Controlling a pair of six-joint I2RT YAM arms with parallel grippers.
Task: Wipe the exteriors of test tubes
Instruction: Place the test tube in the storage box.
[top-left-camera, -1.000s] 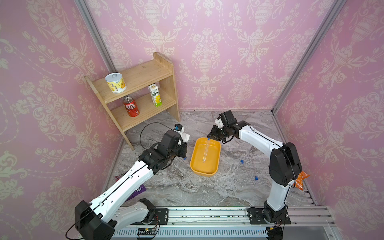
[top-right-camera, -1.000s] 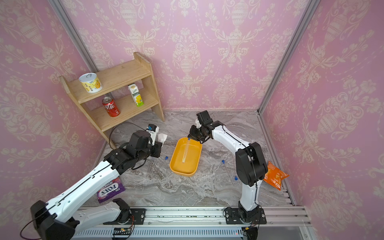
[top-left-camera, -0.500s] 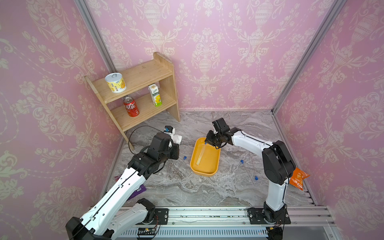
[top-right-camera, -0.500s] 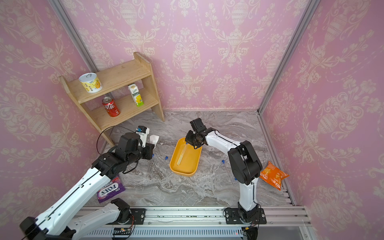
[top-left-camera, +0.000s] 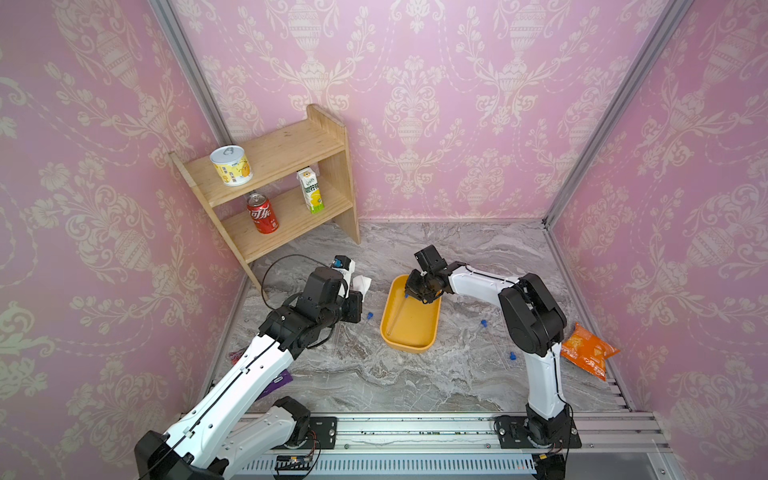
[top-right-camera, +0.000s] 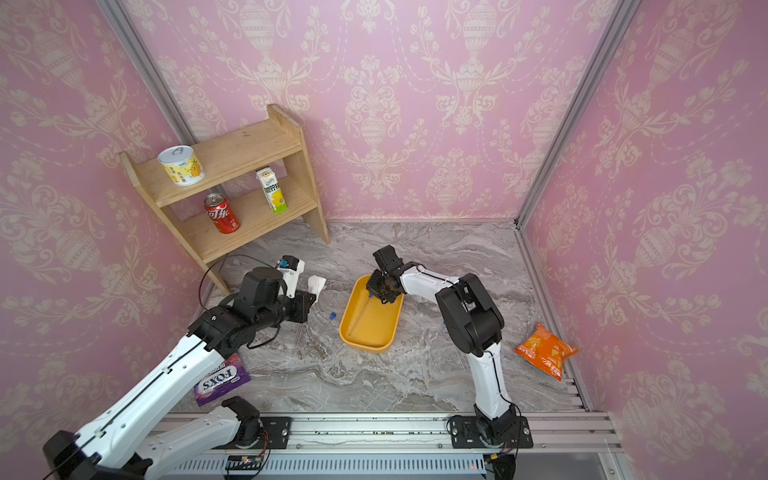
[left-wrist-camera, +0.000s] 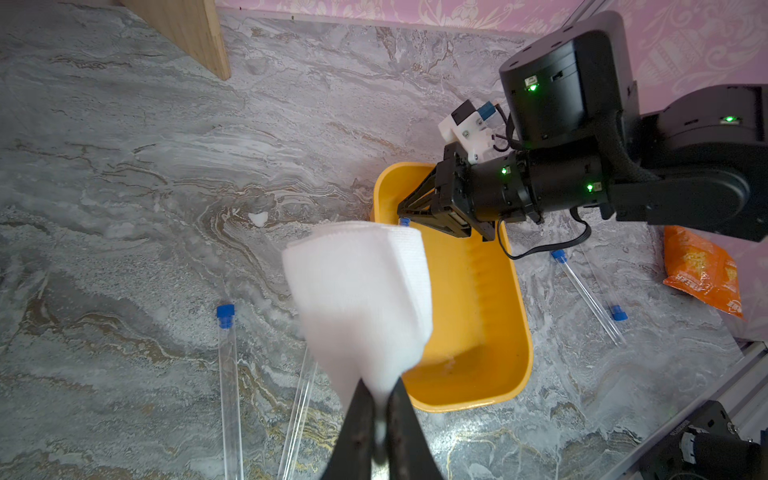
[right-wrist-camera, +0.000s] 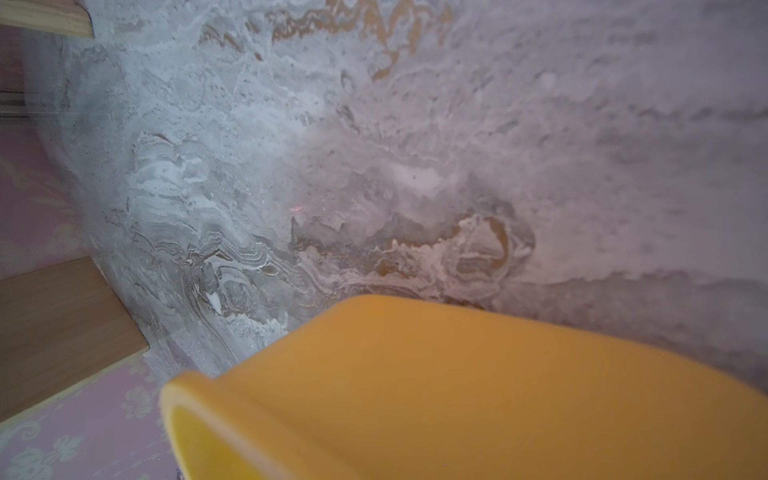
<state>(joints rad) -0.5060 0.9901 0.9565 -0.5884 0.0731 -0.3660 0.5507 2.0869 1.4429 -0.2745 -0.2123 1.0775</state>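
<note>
Tubes (left-wrist-camera: 230, 395), seemingly five; yellow tray (left-wrist-camera: 478, 299), one.

Top views overhead, wrist views close (sharing yellow tray (left-wrist-camera: 478, 291))

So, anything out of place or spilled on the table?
Nothing looks spilled or broken. Four test tubes lie loose on the marble, two each side of the yellow tray holding a fifth. A small white fleck lies near the tray; an orange snack bag sits at the table's edge.
</note>
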